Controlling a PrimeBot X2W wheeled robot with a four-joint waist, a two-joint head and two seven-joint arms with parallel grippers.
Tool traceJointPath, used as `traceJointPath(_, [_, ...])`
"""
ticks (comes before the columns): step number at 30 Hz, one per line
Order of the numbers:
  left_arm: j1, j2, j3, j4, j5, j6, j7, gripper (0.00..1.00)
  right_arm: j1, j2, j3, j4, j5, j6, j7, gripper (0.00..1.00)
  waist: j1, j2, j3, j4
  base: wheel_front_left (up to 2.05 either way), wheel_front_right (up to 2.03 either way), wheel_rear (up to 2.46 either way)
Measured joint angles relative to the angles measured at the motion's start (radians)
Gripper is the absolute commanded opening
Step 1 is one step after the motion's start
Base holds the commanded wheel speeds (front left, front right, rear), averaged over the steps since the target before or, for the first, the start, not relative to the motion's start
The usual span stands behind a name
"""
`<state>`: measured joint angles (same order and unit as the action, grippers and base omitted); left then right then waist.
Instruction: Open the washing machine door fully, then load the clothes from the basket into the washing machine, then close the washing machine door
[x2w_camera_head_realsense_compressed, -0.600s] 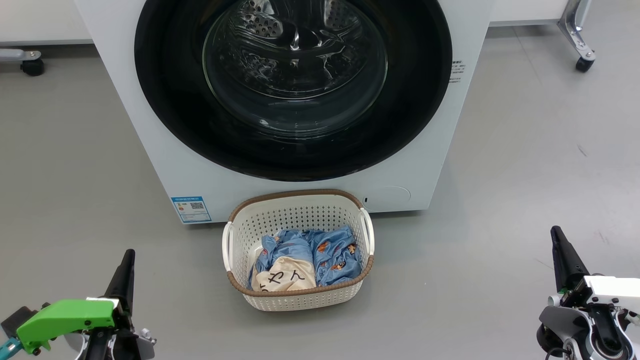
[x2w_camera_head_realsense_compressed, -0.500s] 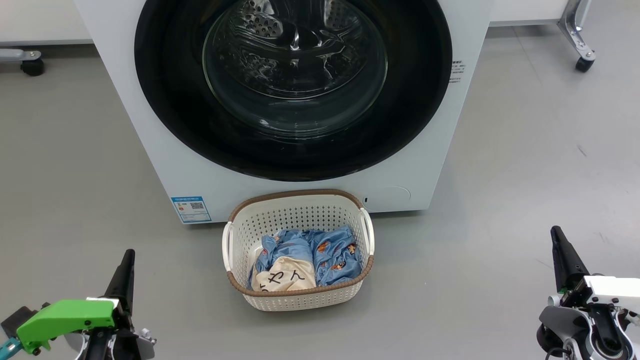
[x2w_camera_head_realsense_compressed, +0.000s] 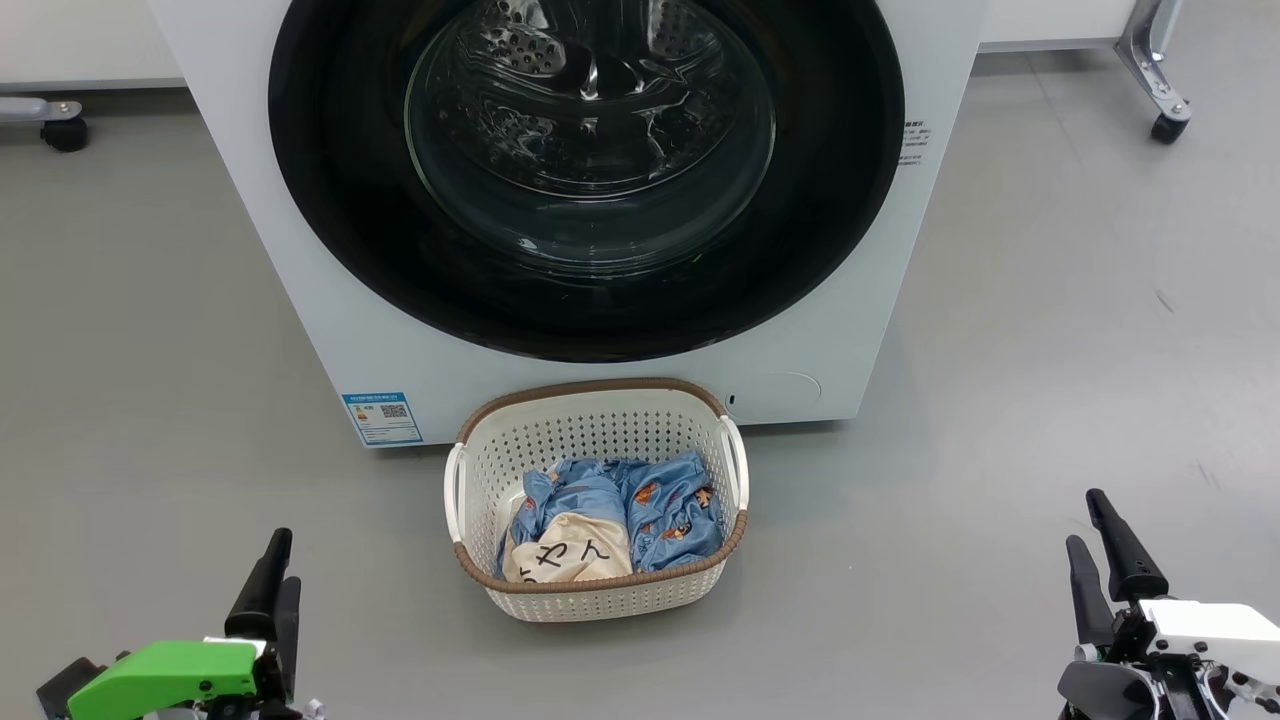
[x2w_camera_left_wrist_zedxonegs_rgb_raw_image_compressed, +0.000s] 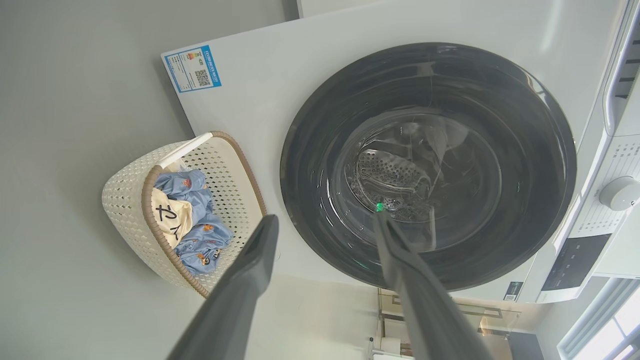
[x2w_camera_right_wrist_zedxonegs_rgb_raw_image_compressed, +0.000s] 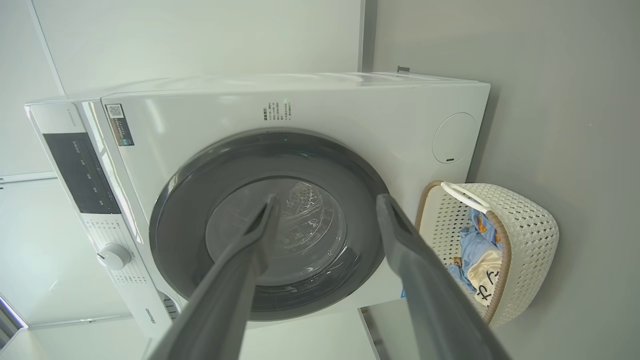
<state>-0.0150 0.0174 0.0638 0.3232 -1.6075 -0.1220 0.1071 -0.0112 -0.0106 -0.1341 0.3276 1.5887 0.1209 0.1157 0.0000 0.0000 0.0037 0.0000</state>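
left fingers (x2w_camera_head_realsense_compressed: 262, 590), right fingers (x2w_camera_head_realsense_compressed: 1125, 550): lower than earlier, spread, empty | washing machine door (x2w_camera_head_realsense_compressed: 330, 200) shut | knob (x2w_camera_right_wrist_zedxonegs_rgb_raw_image_compressed: 114, 256) visible from wrist views

- Head view looks forward and down at the lower washer (x2w_camera_head_realsense_compressed: 340, 320) and the basket (x2w_camera_head_realsense_compressed: 600, 600), from close in front
- Left wrist view, rolled sideways, faces the washer's whole front
- Right wrist view mirrors it
- All three share the door (x2w_camera_head_realsense_compressed: 590, 130) and basket

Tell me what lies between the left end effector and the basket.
Bare grey floor; the head view shows nothing standing between the left end effector and the basket.
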Motion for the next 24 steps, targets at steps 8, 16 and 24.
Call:
traceJointPath(8, [-0.005,0.004,-0.008,-0.016,0.023,0.000,-0.018,1.00,-0.006,-0.025,0.012,-0.018,-0.046,0.000,-0.018,1.00,0.0000,0.0000,0.002,-0.001,0.00,0.00,0.00])
traceJointPath(16, [-0.010,0.027,-0.035,-0.039,0.086,0.000,-0.049,1.00,-0.025,-0.056,0.040,-0.035,-0.125,0.000,-0.051,1.00,0.0000,0.0000,0.006,-0.002,0.00,0.00,0.00])
traceJointPath(24, [-0.027,0.063,-0.076,-0.045,0.192,0.000,-0.097,1.00,-0.043,-0.088,0.072,-0.038,-0.226,0.000,-0.094,1.00,0.0000,0.0000,0.010,-0.002,0.00,0.00,0.00])
